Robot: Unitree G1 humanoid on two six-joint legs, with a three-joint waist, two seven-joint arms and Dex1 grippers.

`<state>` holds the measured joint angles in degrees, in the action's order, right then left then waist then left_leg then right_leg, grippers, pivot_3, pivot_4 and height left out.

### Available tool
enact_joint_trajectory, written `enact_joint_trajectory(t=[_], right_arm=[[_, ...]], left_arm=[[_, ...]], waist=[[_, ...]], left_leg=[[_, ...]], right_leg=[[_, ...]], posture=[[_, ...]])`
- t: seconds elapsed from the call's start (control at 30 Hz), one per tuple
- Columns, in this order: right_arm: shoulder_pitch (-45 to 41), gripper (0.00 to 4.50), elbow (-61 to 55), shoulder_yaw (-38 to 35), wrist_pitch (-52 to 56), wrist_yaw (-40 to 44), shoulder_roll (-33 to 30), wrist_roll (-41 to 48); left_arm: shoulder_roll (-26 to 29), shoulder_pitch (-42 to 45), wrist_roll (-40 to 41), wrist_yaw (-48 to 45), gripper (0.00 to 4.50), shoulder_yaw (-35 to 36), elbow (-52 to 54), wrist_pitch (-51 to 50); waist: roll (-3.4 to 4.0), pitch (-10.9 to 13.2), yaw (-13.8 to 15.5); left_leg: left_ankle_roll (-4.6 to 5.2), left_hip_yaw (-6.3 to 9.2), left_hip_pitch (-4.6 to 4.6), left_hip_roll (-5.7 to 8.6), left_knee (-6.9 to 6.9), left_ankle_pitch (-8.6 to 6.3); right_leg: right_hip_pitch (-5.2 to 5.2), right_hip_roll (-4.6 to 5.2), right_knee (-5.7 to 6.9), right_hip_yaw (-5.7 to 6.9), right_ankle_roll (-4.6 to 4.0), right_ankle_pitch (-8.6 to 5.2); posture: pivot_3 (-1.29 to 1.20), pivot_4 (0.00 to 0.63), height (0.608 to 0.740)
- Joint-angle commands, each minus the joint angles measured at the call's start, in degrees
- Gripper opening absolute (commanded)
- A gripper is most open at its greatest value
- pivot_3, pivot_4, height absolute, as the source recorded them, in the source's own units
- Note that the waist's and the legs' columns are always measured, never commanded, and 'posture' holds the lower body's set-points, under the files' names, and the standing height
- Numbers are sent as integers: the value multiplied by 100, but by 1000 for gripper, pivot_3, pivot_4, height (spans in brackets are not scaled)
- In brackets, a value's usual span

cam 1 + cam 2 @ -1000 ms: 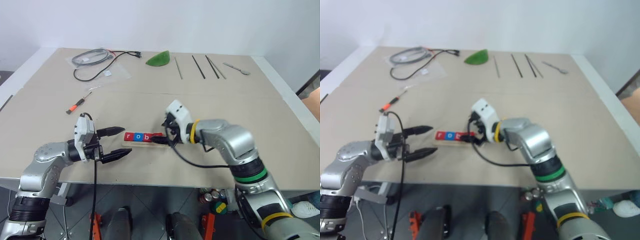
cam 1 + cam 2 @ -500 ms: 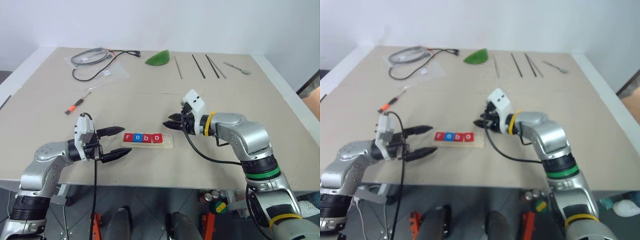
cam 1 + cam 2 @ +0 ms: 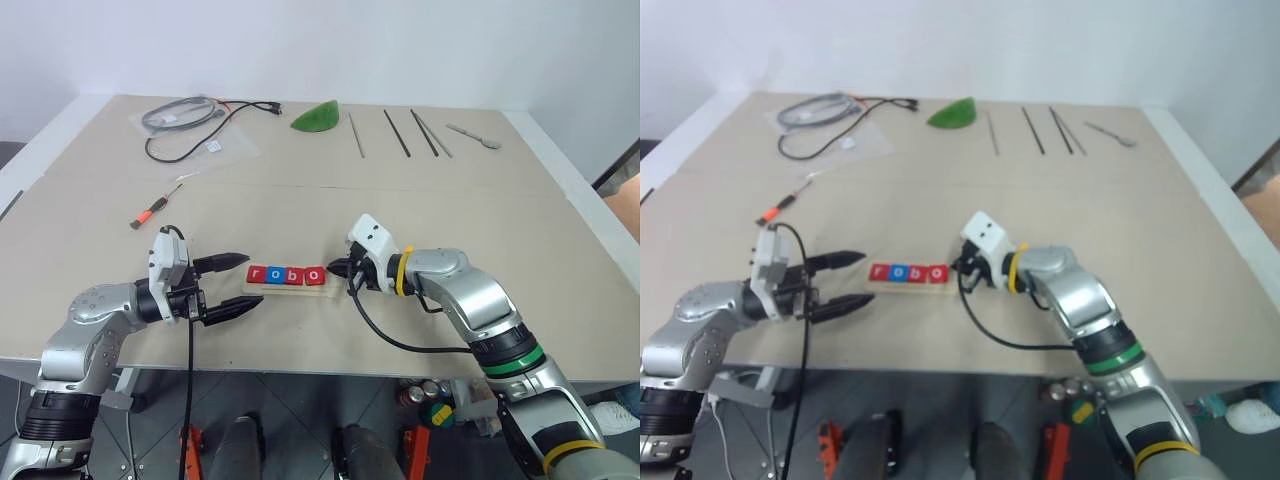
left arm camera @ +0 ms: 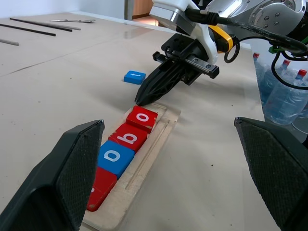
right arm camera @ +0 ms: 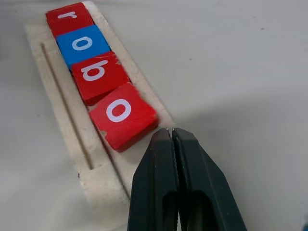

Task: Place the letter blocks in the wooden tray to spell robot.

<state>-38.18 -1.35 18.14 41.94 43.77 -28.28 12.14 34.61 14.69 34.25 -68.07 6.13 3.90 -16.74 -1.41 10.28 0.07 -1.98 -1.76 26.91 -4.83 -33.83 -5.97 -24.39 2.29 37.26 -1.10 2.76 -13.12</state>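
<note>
Pressing together with nothing between them, the two black fingers of the right gripper (image 5: 172,139) form a closed point at the free end of the long pale-wood tray (image 5: 57,144), just beside the last red square letter tile, the second "o" (image 5: 122,114). Whether the tip touches that tile or only the tray's rim is hard to tell. Four tiles lie in a row on the tray, red "r" (image 5: 70,17), blue "o" (image 5: 83,43), red "b" (image 5: 97,73) and that red "o", which sits slightly skewed. The fifth, a small blue tile marked "t" (image 4: 134,76), lies on the beige tabletop (image 3: 300,200) behind the right gripper, apart from the tray. The left gripper (image 3: 232,285) hovers beside the tray's "r" end, jaws wide apart and empty.

A nudge with the closed tip could push the skewed tile off line or shift the whole tray, since nothing steadies it. Just enough room seems left for the "t".
</note>
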Motion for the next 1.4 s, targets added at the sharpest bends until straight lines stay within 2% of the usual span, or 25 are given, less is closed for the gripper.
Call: enact_joint_trajectory(t=[0.03,0.57,0.77,0.9,1.17,1.3,1.4], right_arm=[[-1,46,-141,-46,-108,112,10,-17],[-51,46,-444,68,67,682,26,124],[-434,46,232,-724,-97,460,-268,135],[-530,1112,441,-1355,-63,487,-709,277],[-125,3902,823,-1721,-491,583,-1201,198],[-18,3902,1281,-1646,-753,473,-1162,17],[123,3902,1188,-1559,-713,413,-1009,-2]], left_arm=[[53,74,101,-22,4500,105,119,-3],[52,66,105,-17,4500,137,120,27],[-23,245,136,46,4500,149,174,84],[-206,418,11,194,4500,99,80,258],[-588,608,-493,414,4500,-121,-405,835],[-693,792,-556,408,4500,-194,-612,931],[-735,870,-574,402,4500,-237,-676,959]], waist=[[0,0,0],[0,0,0],[0,0,23],[0,0,33],[0,0,30],[0,0,31],[0,0,28]], left_leg=[[0,0,0,0,0,0],[0,0,0,0,0,0],[-1,0,0,1,-7,0],[-4,-1,0,2,-12,-2],[-1,1,0,-1,-10,-1],[-1,1,0,1,-14,-1],[-1,1,0,1,-23,-1]], right_leg=[[1,0,0,0,0,0],[1,0,0,0,0,0],[4,2,0,0,1,3],[8,4,0,0,2,4],[7,-8,0,-3,2,3],[8,-9,0,-7,8,5],[9,-10,0,-11,14,9]], posture=[[0,150,740],[0,150,740],[0,150,740],[0,150,740],[0,150,740],[0,150,740],[0,150,740]])
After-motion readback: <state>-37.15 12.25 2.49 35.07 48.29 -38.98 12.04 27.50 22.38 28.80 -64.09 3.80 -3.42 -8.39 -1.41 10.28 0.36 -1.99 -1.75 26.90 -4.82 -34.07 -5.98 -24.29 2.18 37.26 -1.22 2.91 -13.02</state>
